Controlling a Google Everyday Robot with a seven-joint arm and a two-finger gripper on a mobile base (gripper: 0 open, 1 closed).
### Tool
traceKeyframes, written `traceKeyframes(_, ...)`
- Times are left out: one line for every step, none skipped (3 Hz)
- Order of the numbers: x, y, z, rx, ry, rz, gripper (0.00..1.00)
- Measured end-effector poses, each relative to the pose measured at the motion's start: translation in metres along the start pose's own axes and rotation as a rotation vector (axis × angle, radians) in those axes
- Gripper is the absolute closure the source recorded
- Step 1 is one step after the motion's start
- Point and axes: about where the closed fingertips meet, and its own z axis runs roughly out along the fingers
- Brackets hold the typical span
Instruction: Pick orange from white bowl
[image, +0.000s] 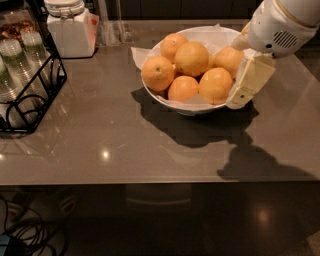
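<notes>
The white bowl, lined with crinkled white paper, stands on the table at centre right and holds several oranges. A large orange sits on top in the middle, with others around it, one at the front right. My gripper comes in from the upper right on the white arm. Its cream-coloured part hangs over the bowl's right rim, right beside the front-right orange and another orange behind it. The gripper holds nothing that I can see.
A black wire rack with glasses stands at the left edge. A white lidded jar and a clear stand are at the back left. The brown table's front edge runs across below.
</notes>
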Motion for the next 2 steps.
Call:
traceKeyframes(0.000, -0.012, 0.014, 0.004, -0.010, 0.047, 0.13)
traceKeyframes(0.000, -0.021, 0.027, 0.023, 0.005, 0.080, 0.12)
